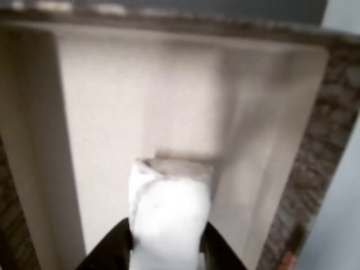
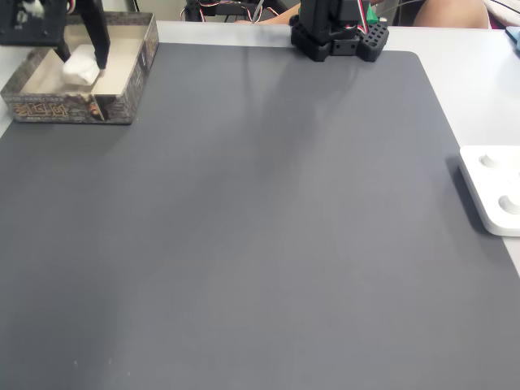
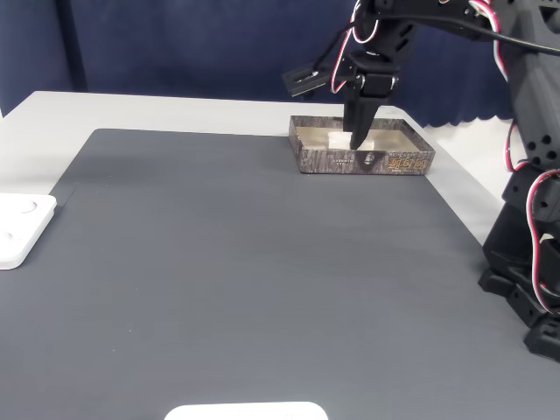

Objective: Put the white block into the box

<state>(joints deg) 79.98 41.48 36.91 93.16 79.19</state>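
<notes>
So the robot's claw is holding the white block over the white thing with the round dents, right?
Not quite. The claw is holding the white block, but over the box, not over the white thing with the round dents. A fixed view shows that thing lying apart at the right edge of the grey mat, and the other view shows the block between the fingers with the box's pale floor behind it.

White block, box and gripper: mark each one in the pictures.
white block (image 1: 169, 216): other view, its pale front face between the gripper fingers.
box (image 2: 69, 107): a fixed view, its patterned near wall.
gripper (image 3: 357, 143): a fixed view, midway between the fingertips, down inside the box.
</notes>
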